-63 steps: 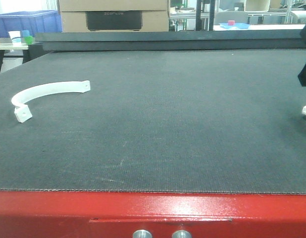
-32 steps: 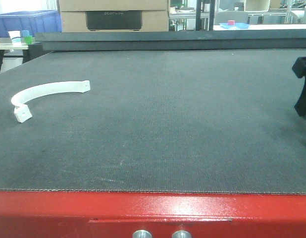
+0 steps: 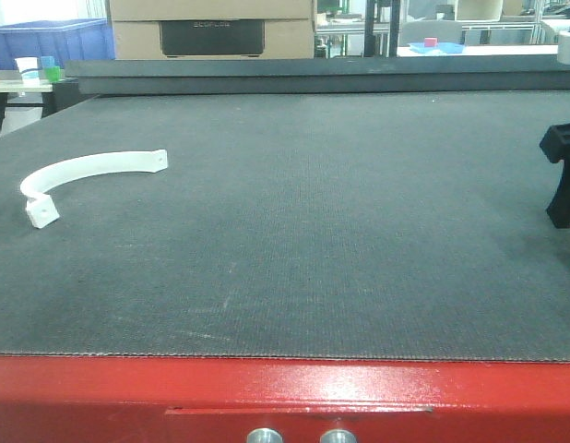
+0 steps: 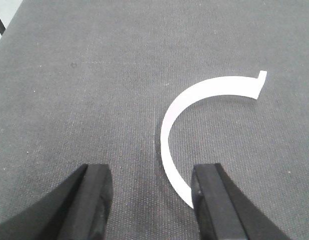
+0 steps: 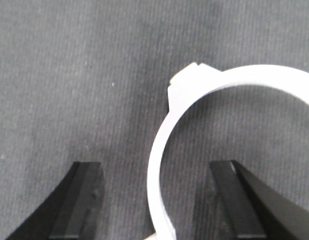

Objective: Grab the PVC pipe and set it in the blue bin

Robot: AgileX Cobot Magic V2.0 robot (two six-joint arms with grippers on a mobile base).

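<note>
A white curved PVC pipe piece (image 3: 82, 171) lies on the dark mat at the left. In the left wrist view the same kind of arc (image 4: 194, 105) lies just ahead of my open left gripper (image 4: 149, 200), its near end beside the right finger (image 4: 214, 200). A second white arc (image 5: 194, 115) runs down between the fingers of my open right gripper (image 5: 157, 205), touching neither. From the front, the right gripper (image 3: 564, 180) is a black shape at the table's right edge and hides that arc. The blue bin (image 3: 54, 39) stands beyond the table at the far left.
A dark raised ledge (image 3: 313, 74) runs along the back of the mat. Behind it stand a cardboard box (image 3: 211, 28) and a small blue tray (image 3: 437, 46). The red table front (image 3: 285, 397) is nearest the camera.
My right gripper has come in from the right edge and lowered over the white piece there, which showed one second ago and is now hidden. The left arc has not moved.
</note>
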